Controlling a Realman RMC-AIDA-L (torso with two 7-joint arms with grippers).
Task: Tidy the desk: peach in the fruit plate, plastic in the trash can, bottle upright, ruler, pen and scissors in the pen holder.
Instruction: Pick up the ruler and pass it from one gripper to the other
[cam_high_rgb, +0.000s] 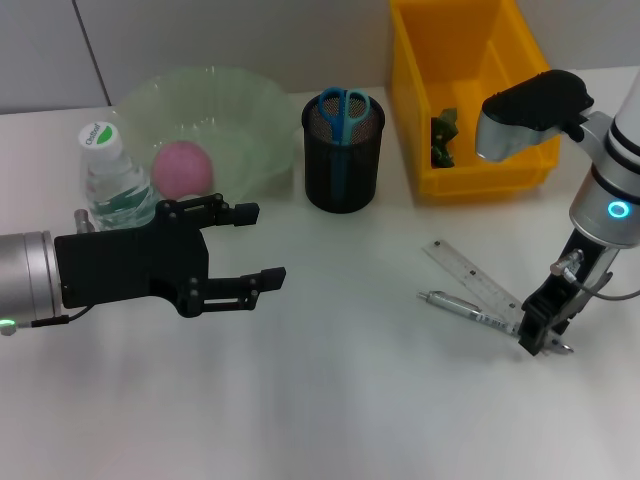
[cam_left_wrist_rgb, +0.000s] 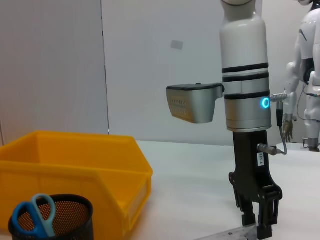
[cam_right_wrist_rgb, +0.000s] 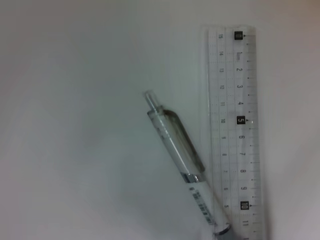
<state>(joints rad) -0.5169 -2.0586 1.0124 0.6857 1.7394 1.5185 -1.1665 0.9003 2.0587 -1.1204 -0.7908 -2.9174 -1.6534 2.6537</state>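
The pink peach (cam_high_rgb: 182, 168) lies in the pale green fruit plate (cam_high_rgb: 255, 110). A water bottle (cam_high_rgb: 112, 182) stands upright beside the plate. Blue-handled scissors (cam_high_rgb: 343, 110) stick out of the black mesh pen holder (cam_high_rgb: 343, 170). Green plastic (cam_high_rgb: 444, 135) lies in the yellow bin (cam_high_rgb: 470, 180). The clear ruler (cam_high_rgb: 470, 272) is in my right gripper and the pen (cam_high_rgb: 462, 306) lies on the table, also seen as ruler (cam_right_wrist_rgb: 235, 130) and pen (cam_right_wrist_rgb: 181, 157). My right gripper (cam_high_rgb: 541, 337) points down, closed on the ruler's near end. My left gripper (cam_high_rgb: 258, 246) hovers open and empty in front of the bottle.
The yellow bin (cam_left_wrist_rgb: 75, 160) stands at the back right, just beside the pen holder (cam_left_wrist_rgb: 70, 220). White table surface stretches in front of both arms. The right arm's silver wrist housing (cam_high_rgb: 525, 110) hangs in front of the bin.
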